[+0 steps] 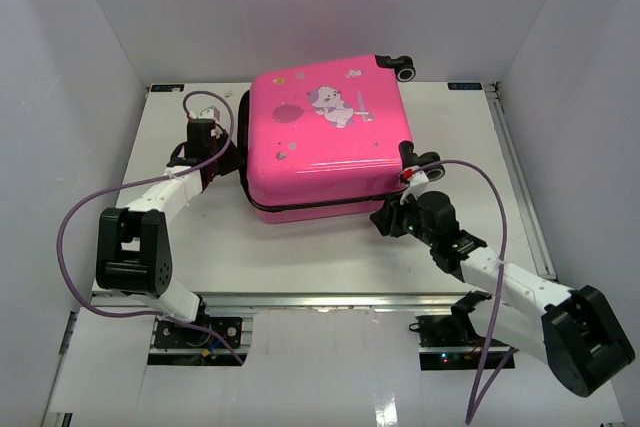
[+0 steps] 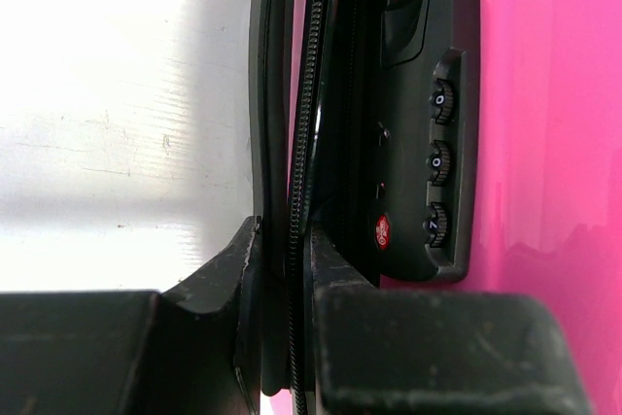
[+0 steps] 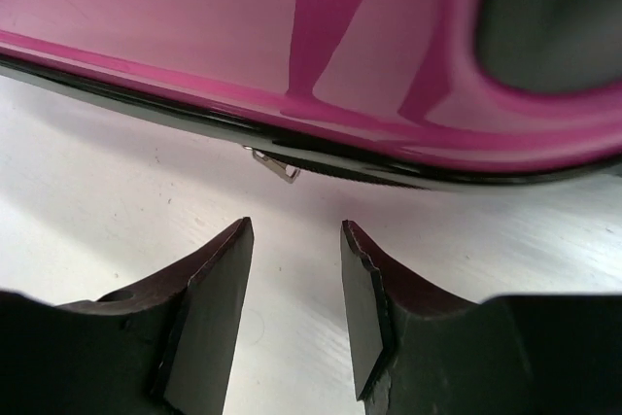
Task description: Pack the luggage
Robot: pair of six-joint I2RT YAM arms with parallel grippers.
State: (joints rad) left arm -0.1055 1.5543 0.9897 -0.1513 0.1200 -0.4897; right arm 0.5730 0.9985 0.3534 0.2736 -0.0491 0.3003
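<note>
- Zipping the case shut looks to be the step in hand: the lid is down and both arms are at the seam.
- Nearest, the right gripper (image 1: pixel 388 215) hovers over the table (image 1: pixel 300 257) at the front right corner of the case. Its jaws are moderately apart with nothing between them.
- Just beyond its tips, a small metal zipper pull (image 3: pixel 277 164) pokes out from under the black seam, clear of both fingers.
- The next move, as I judge it, is to ease forward until the pull sits between the fingers, close on it, then draw it along the seam. The tab is tiny, so the aim must be fine.
- Farther back on the left side, the left gripper (image 2: pixel 285 240) is narrow, pinching the black zipper trim (image 2: pixel 303 143) just beside the combination lock (image 2: pixel 432 182), probably to steady the case.
- The luggage (image 1: pixel 325 137) lies flat mid-table with its printed face up and its wheels (image 1: pixel 405 69) at the right end.
</note>
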